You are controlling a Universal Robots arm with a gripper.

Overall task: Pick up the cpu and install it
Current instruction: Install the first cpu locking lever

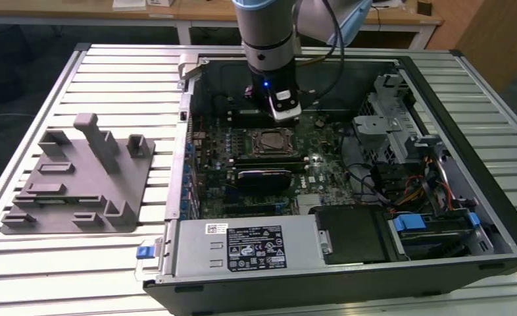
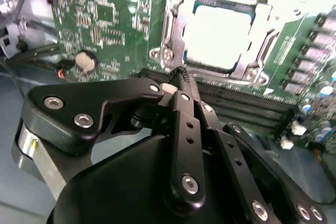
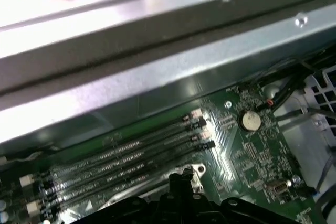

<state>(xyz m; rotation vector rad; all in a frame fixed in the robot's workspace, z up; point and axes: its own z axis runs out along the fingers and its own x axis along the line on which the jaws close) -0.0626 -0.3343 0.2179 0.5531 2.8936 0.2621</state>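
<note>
We have one open computer case lying on the slatted table, and inside it one green motherboard. The task looks close to done as far as we can judge: the cpu already sits inside the socket frame in the second wrist view, its pale metal top flat and level within the metal bracket. In the exterior view the same socket sits in the middle of the board, with the chip in it. Whether the retaining frame is latched down we cannot tell.

The arm hangs over the board just behind the socket, and its one gripper carries nothing — the fingers are drawn together at the tips, pinched on empty air, above the memory slots. In the first wrist view we count four parallel memory slots, all without modules, and one round coin battery near them.

Outside the case, towards the exterior view's left, stands one grey holder block with several upright posts; no chip lies on it. One power supply with a label fills the near corner of the case — beside it, one black drive bay.
</note>
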